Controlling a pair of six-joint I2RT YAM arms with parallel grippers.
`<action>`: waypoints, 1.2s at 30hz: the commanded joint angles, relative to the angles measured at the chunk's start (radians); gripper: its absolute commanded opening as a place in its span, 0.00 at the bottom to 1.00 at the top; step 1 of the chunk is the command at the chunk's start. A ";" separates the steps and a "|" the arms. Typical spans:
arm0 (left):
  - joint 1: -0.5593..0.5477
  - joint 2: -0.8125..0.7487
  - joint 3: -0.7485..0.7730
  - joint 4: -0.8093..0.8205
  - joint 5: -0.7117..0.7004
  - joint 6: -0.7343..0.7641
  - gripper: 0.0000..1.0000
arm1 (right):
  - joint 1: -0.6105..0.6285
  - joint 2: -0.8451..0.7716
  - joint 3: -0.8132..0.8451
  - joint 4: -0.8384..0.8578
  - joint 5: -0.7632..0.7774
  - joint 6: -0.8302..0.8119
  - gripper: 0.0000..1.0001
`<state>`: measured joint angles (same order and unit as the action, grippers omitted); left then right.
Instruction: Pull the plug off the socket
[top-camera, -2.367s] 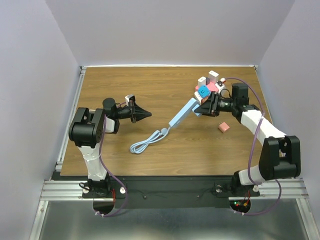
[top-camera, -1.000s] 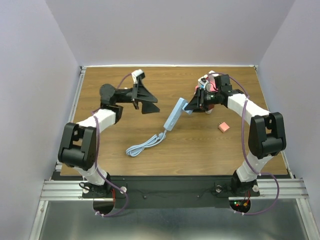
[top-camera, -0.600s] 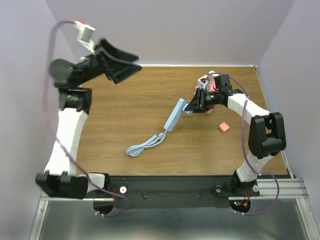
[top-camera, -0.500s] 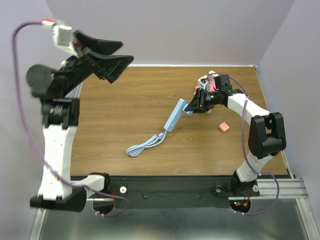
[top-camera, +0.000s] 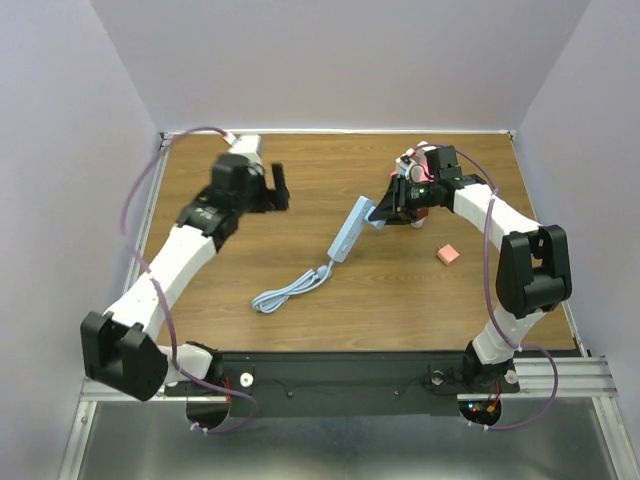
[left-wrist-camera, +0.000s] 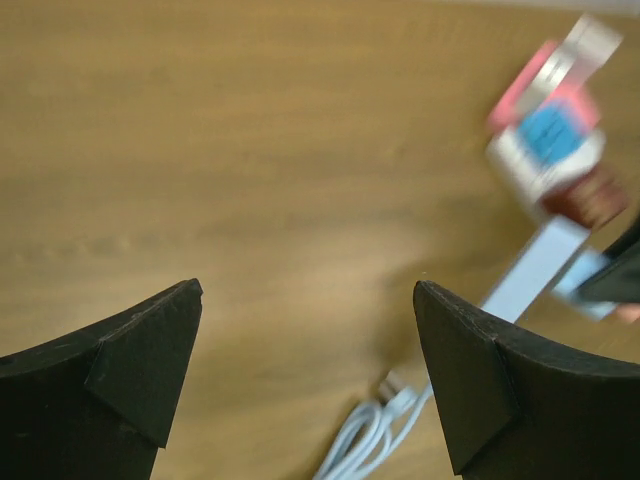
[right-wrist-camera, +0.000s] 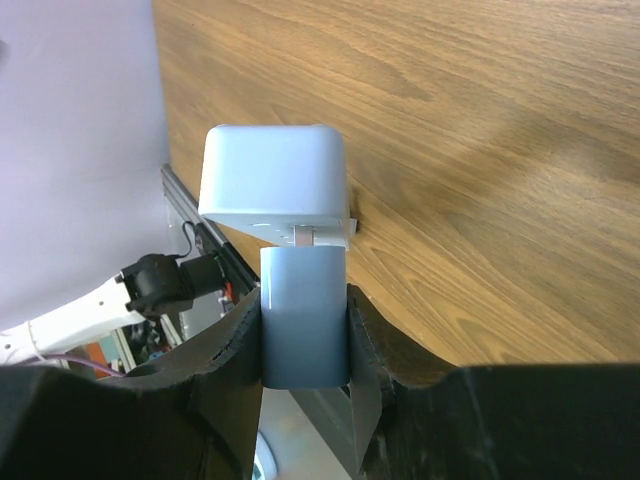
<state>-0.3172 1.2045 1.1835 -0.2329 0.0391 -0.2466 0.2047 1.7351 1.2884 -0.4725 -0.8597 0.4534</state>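
Observation:
A light-blue power strip, the socket (top-camera: 347, 232) (right-wrist-camera: 275, 185), is held up slanted over the middle of the table, its white cable (top-camera: 288, 291) coiled toward the front. My right gripper (top-camera: 384, 212) (right-wrist-camera: 304, 330) is shut on the blue-grey plug (right-wrist-camera: 304, 315) (top-camera: 375, 218) at the strip's far end. A metal prong (right-wrist-camera: 305, 237) shows in a narrow gap between plug and socket. My left gripper (top-camera: 277, 187) (left-wrist-camera: 308, 290) hangs open over bare wood to the left of the strip, holding nothing. In its view the strip (left-wrist-camera: 530, 275) and cable (left-wrist-camera: 375, 440) lie to the right.
A cluster of pink, white and blue adapters (top-camera: 420, 165) (left-wrist-camera: 555, 140) sits just behind my right gripper. A small pink block (top-camera: 447, 254) lies on the table to the right of the strip. Purple walls close in the table on three sides.
My left arm swung high up above the table's left edge, then came down over the wood left of the strip, now open. The right gripper, plug and strip have moved a little.

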 joint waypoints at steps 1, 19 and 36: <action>-0.143 -0.007 -0.044 0.027 -0.142 0.049 0.99 | 0.022 -0.051 0.057 -0.008 0.010 0.036 0.00; -0.384 0.276 -0.096 0.328 0.104 0.125 0.99 | 0.058 -0.042 0.072 -0.006 -0.022 0.076 0.01; -0.405 0.412 -0.125 0.408 0.084 0.162 0.93 | 0.064 -0.049 0.057 -0.008 -0.113 0.062 0.00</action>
<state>-0.7132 1.6035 1.0531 0.1257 0.1299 -0.1116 0.2565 1.7344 1.3094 -0.4911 -0.8886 0.5049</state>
